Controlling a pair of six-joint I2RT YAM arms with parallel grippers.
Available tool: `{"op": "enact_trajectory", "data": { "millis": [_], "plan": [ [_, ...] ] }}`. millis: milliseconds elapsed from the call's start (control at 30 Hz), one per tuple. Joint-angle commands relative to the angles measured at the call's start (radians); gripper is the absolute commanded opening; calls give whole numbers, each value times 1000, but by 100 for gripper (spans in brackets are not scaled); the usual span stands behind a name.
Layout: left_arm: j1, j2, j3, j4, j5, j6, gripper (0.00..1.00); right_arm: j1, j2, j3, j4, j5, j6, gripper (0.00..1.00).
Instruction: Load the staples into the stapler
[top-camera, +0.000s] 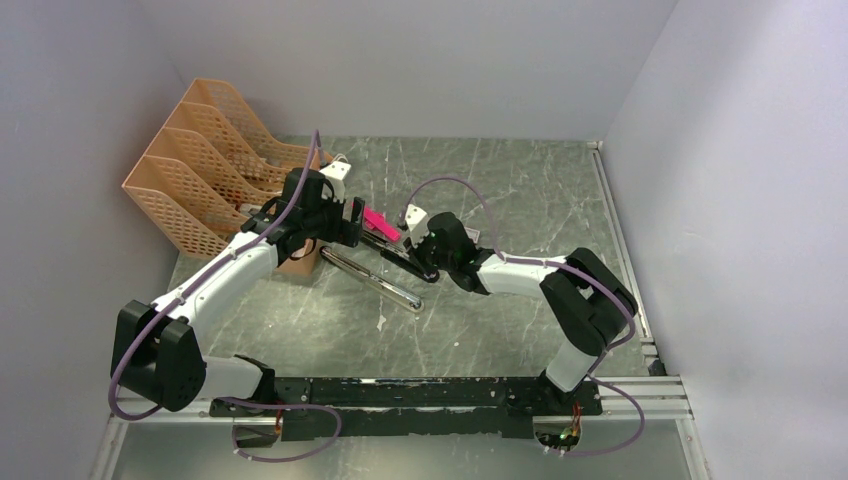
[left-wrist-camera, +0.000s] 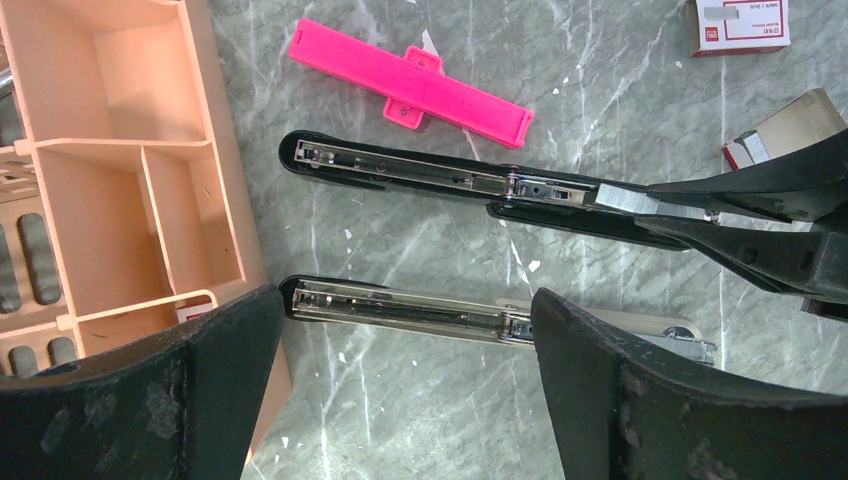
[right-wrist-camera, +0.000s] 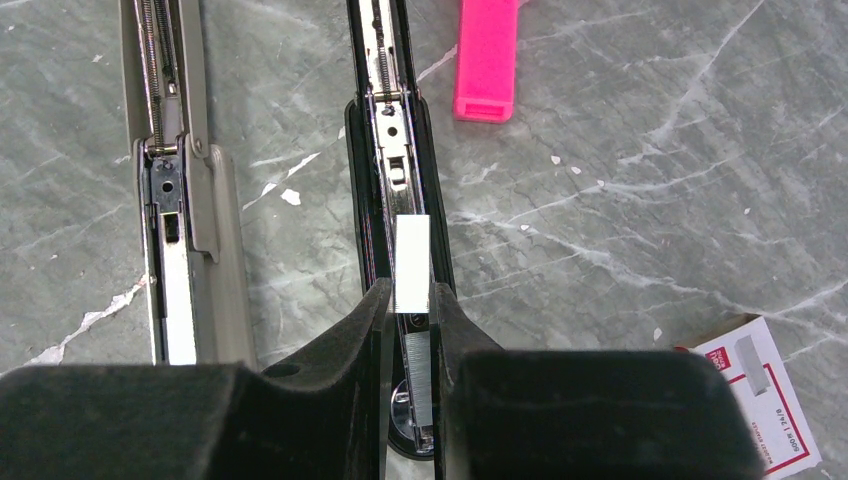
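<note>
Plainly, the coming move is seen to hinge on one alignment: strip to rail. At the far left the tray (left-wrist-camera: 90, 210) is passed over, since it plays no part. Beside it the left gripper (left-wrist-camera: 405, 305) is held above the stapler (top-camera: 385, 285), its jaws spread wide and nothing gripped. The stapler is laid open flat at mid-table, its long axis run from far left to near right. A second, grey stapler (left-wrist-camera: 440, 315) is on the near side and the black one being loaded on the far side. Further right, the staples (right-wrist-camera: 411, 260) are pinched by the right gripper (right-wrist-camera: 410, 298), which is closed on them at the rail's near-right end. The strip's long axis is matched to the rail's and pointed far-left along it, straight away from the fingers. Whether it is seated cannot be told. The right arm is judged the nearer, so a push along that axis is called for. At the right the box (right-wrist-camera: 765, 395) is left nearby.
</note>
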Motion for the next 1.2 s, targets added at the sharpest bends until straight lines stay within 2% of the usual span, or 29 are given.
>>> {"op": "enact_trajectory", "data": {
  "millis": [0, 1167],
  "plan": [
    [-9, -23, -5, 30, -3, 10, 97, -3, 16, 15, -21, -1, 4, 0],
    [-9, -24, -6, 32, -2, 12, 97, -5, 42, 63, -118, -1, -16, 0]
  ]
}}
